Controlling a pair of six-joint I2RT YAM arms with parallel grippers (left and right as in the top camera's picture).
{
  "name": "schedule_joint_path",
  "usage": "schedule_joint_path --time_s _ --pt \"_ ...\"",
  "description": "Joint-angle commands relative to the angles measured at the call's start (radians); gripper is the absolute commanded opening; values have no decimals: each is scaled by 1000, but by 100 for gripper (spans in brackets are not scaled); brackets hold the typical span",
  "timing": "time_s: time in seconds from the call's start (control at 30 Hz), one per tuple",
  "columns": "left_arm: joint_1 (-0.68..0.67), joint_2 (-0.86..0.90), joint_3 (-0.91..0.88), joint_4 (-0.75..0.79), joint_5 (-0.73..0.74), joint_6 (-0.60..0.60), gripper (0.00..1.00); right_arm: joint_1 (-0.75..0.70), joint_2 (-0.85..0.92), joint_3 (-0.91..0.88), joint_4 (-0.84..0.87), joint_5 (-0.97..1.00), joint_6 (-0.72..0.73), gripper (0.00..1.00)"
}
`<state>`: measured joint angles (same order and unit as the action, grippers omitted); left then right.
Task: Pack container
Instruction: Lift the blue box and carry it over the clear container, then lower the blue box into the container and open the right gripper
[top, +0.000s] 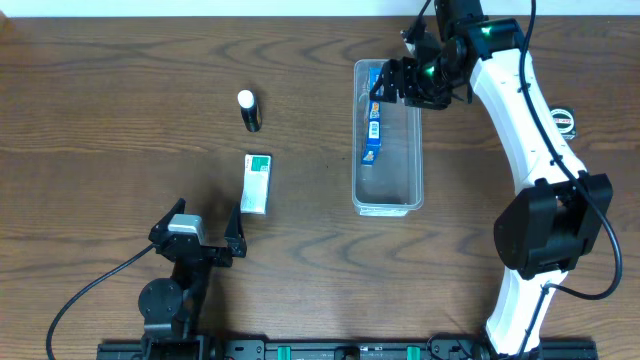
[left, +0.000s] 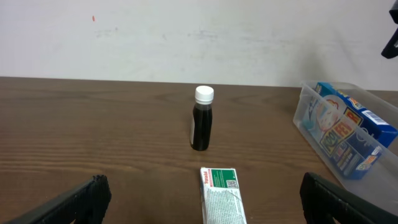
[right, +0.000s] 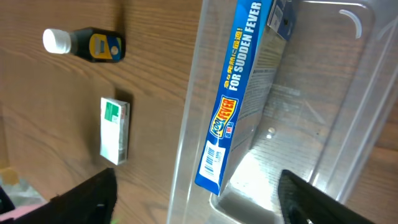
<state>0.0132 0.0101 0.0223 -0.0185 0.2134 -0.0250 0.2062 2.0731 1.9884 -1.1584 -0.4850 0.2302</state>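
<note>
- Here, the right end effector (right: 196, 198) hung with its fingers spread wide and nothing pinched between them.
- Directly beneath it lay the far end of the container (top: 388, 206), its long axis running away from the end effector towards the arm's own base.
- Inside the container, a blue box (top: 373, 125) leaned on edge against the wall farther from that arm, lying along the container's length and free of both fingers.
- The left end effector (left: 211, 205) was likewise spread fully, holding nothing, well above the desk (top: 100, 120).
- Just ahead of it, in line with the gap between its fingers, lay a green-and-white box (top: 257, 183) flat on the desk, its long axis pointing straight away from the end effector.
- Beyond that box stood a dark bottle (top: 250, 112) with a white cap, upright and apart from it.
- The container sat well off to the right and ahead of the left end effector.
- Judging by this, the left arm was much the nearer to both loose things. A grasp across the box's narrow width looked to need little turning of the wrist.
</note>
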Motion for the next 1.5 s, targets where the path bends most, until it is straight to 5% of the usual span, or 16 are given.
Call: schedule_joint_path --time_s 0.0,0.1,0.23,0.3,0.67,1.07,1.47 --pt "6 -6 -18 -32 11 10 98 4 8 8 5 17 1 69" --pt "6 -6 -18 -32 11 10 98 7 5 8 19 -7 -10 50" --pt "6 -6 -18 -32 11 10 98 41 7 8 36 16 -22 11" --pt "6 -6 -18 -32 11 10 98 66 8 8 46 75 -22 1" --pt "6 -6 -18 -32 11 10 98 174 34 7 111 272 25 1" --pt "6 -6 -18 -32 11 10 98 172 127 7 99 280 24 1" --pt "6 -6 -18 -32 11 10 98 170 133 7 21 494 24 1"
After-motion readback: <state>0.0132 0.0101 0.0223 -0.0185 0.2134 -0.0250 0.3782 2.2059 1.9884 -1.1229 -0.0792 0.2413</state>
